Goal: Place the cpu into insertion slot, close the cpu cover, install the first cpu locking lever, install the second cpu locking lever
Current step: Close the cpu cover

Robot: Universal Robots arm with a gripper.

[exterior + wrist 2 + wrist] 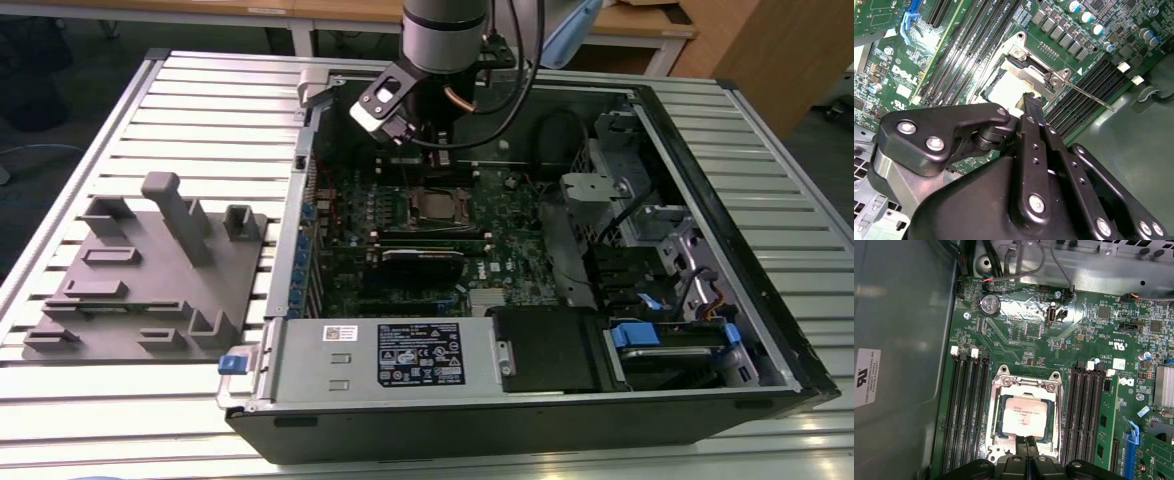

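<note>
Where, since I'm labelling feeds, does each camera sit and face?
Exterior view: set apart and high, looking down into the open computer case; the arm shows.
First wrist view: at the wrist, facing the cpu squarely; the gripper shows.
Second wrist view: at the wrist, slanting across the gripper toward the cpu cover.
Both wrist views share gripper and cpu cover.

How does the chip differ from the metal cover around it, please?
The chip is a solid pale square with print on top; the cover is a grey open frame with a square window. The chip is smaller and lies inside that window; the cover surrounds it. Both are squarish metal and lie between the memory slots.
</note>
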